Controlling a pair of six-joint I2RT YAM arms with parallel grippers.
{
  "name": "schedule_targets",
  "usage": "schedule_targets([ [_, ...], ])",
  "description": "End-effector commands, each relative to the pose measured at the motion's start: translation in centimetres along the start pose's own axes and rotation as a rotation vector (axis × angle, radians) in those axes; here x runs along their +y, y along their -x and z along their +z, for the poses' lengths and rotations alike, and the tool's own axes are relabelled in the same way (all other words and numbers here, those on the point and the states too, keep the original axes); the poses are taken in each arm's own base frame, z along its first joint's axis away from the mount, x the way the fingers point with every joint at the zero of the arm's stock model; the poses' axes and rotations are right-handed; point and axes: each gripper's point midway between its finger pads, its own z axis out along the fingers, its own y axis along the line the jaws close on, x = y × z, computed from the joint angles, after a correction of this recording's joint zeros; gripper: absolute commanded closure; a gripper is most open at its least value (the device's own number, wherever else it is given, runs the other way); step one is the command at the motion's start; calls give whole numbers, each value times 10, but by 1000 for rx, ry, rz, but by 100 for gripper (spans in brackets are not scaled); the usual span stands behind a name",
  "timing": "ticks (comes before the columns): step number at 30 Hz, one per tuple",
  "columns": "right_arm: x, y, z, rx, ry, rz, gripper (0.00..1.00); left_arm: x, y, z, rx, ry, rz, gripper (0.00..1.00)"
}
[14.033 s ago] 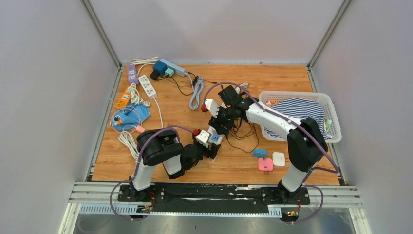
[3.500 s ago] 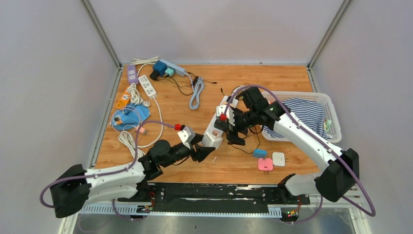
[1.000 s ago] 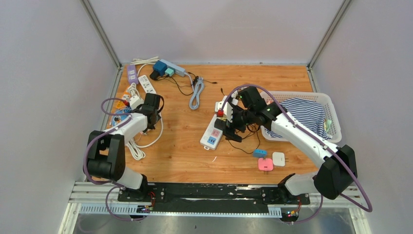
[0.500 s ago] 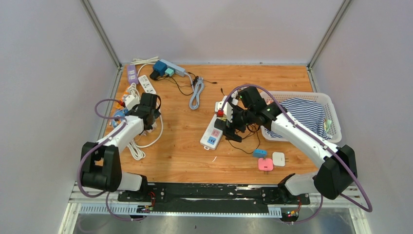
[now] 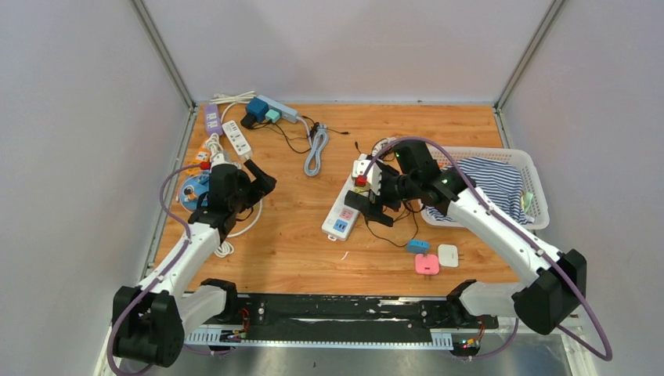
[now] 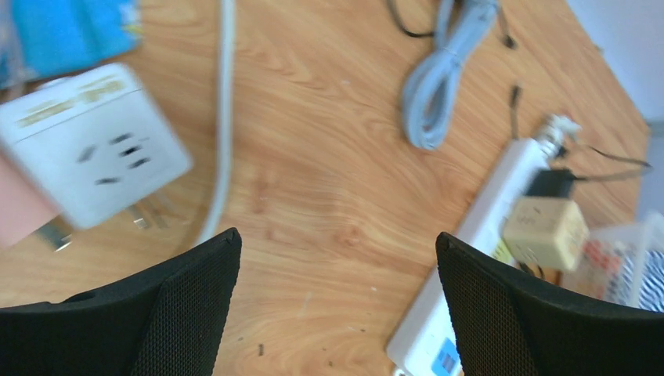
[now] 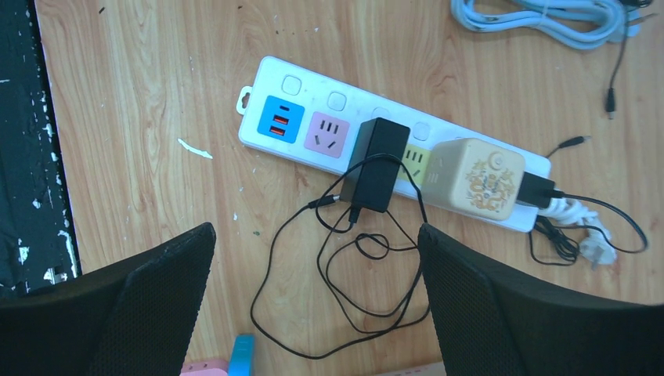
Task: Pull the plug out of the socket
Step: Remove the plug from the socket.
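A white power strip (image 7: 313, 125) (image 5: 339, 213) lies mid-table. Plugged into it are a black adapter plug (image 7: 377, 164) with a thin looped black cord and a cream cube plug (image 7: 478, 178) (image 6: 546, 223). My right gripper (image 7: 317, 231) (image 5: 366, 205) hovers open above the strip with nothing between its fingers. My left gripper (image 6: 337, 243) (image 5: 258, 184) is open and empty over bare wood at the left. A white cube adapter (image 6: 86, 164) lies loose on the table beside a white cable, up and to the left of the left fingers.
A white basket (image 5: 536, 196) with striped cloth stands at the right. Pink (image 5: 427, 264), blue and white small adapters lie near the front. More power strips (image 5: 236, 138) and cables crowd the back left. A coiled grey cable (image 5: 315, 149) lies behind the middle.
My left gripper opened, let the white cube adapter go at the left and drew back upward. The right gripper shifted slightly over the strip and stayed open.
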Motion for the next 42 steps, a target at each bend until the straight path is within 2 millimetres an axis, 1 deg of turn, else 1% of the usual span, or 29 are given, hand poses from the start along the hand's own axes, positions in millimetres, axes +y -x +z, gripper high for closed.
schedule_targets([
  [1, -11, 9, -25, -23, -88, 24, 0, -62, -3, -18, 71, -333, 157, 6],
  [3, -18, 20, -36, -52, -123, 52, 0, -77, -10, -25, 101, -405, 236, 6],
  [5, -21, 31, -45, -100, -125, 112, 0, -94, -19, -33, 112, -473, 336, 5],
  [6, -18, 37, -48, -136, -99, 155, 0, -102, -24, -36, 112, -502, 385, 5],
  [8, -1, 52, -49, -216, 39, 201, 0, -119, -32, -44, 112, -558, 468, 5],
  [9, 5, 58, -48, -228, 96, 216, 0, -129, -35, -48, 101, -589, 508, 5],
  [11, 10, 67, -50, -239, 165, 224, 1, -145, -39, -51, 62, -643, 561, 5],
  [12, 8, 68, -48, -235, 173, 216, 1, -152, -41, -53, 45, -670, 572, 5],
  [14, 1, 62, -42, -217, 154, 199, 2, -167, -43, -56, 16, -724, 577, 5],
  [16, -1, 54, -32, -205, 154, 213, 6, -181, -40, -57, -25, -766, 590, 6],
  [17, -2, 48, -26, -190, 153, 220, 8, -185, -41, -55, -34, -774, 603, 6],
  [19, -6, 28, -13, -132, 126, 252, 10, -191, -41, -51, -57, -786, 641, 7],
  [23, -21, 4, 4, -63, 46, 298, 11, -192, -55, -41, -82, -805, 723, 7],
  [24, -25, -1, 8, -47, 31, 307, 12, -188, -63, -37, -77, -809, 744, 7],
  [27, -36, -20, 18, 19, -19, 329, 17, -179, -86, -28, -57, -823, 827, 1],
  [30, -43, -37, 27, 81, -50, 342, 23, -166, -105, -18, -29, -801, 884, 0],
  [36, -49, -58, 45, 146, -58, 384, 33, -142, -124, 4, -9, -751, 909, 0],
  [38, -51, -65, 50, 171, -58, 396, 35, -140, -129, 9, 4, -749, 910, 0],
  [40, -51, -68, 54, 179, -50, 403, 36, -141, -132, 11, 13, -753, 911, 0],
  [42, -51, -71, 58, 189, -44, 410, 36, -139, -131, 13, 10, -740, 907, 0],
])
